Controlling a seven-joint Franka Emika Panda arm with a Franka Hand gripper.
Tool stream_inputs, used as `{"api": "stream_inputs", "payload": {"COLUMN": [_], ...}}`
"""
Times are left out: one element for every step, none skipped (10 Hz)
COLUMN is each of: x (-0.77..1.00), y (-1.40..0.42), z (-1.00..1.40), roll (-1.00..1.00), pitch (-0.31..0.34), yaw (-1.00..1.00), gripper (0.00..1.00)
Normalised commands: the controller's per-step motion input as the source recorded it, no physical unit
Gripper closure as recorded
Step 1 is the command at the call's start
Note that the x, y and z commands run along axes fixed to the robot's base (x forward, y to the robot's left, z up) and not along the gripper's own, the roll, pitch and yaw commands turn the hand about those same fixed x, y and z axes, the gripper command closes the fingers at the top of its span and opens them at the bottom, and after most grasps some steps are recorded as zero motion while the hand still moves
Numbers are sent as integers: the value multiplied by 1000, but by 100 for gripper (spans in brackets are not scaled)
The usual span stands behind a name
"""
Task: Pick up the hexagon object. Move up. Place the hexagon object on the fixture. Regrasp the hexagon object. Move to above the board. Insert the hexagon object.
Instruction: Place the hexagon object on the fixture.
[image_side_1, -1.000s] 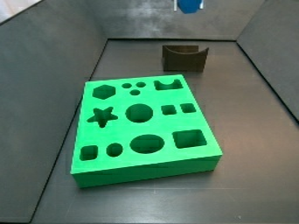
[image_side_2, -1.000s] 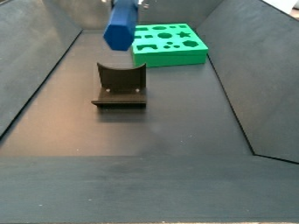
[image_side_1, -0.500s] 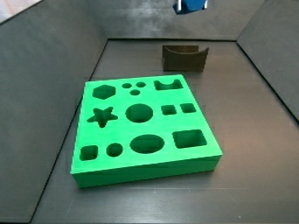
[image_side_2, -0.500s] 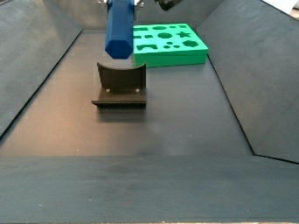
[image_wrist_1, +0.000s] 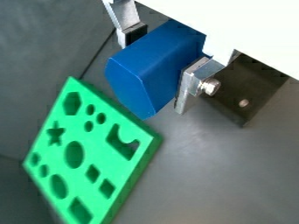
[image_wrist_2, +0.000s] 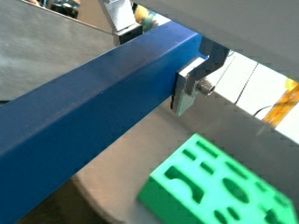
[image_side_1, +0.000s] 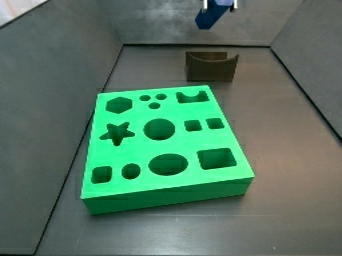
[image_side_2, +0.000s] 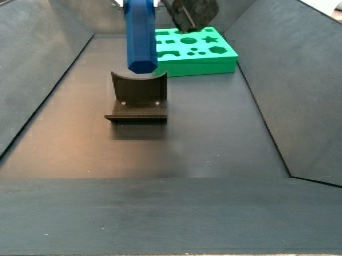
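The hexagon object (image_side_2: 139, 36), clamped between my gripper's (image_wrist_1: 158, 59) closed fingers (image_wrist_1: 190, 83), hangs tilted with its lower end above the fixture's (image_side_2: 136, 97) notch, ready, I judge, for setting down.

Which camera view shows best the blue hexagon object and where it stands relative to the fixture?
A side view shows it best: the hexagon object hangs tilted, its lower end above the fixture notch. The wrist views show it clamped in the gripper, filling the picture. Another side view catches only its tip.

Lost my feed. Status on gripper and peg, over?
Gripper shut on long blue hexagonal peg, above the dark notched fixture. Peg tilted, low end above the notch. Nothing in the way.
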Motion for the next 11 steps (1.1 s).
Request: {"api": "stream_inputs", "payload": {"x": [56,57,58,46,70,69,95,98,99,104,94], "y": [38,39,33,22,20,22,28,30,32,31,23], "z": [-9,-12,-5,1,-1000,-1000,-1000,-1000,-1000,-1000,-825], "roll": [-729,-602,-361,-225,-252,-235,-198,-140,-94,-58,-40], "pitch": [131,104,51,-7,69,55,15,-23,-49,-67,-69], "yaw": [-196,-201,-198,-181,-180,-168,-153,-136,-121,-99,-78], "gripper": [100,100,100,100,100,100,100,100,100,100,100]}}
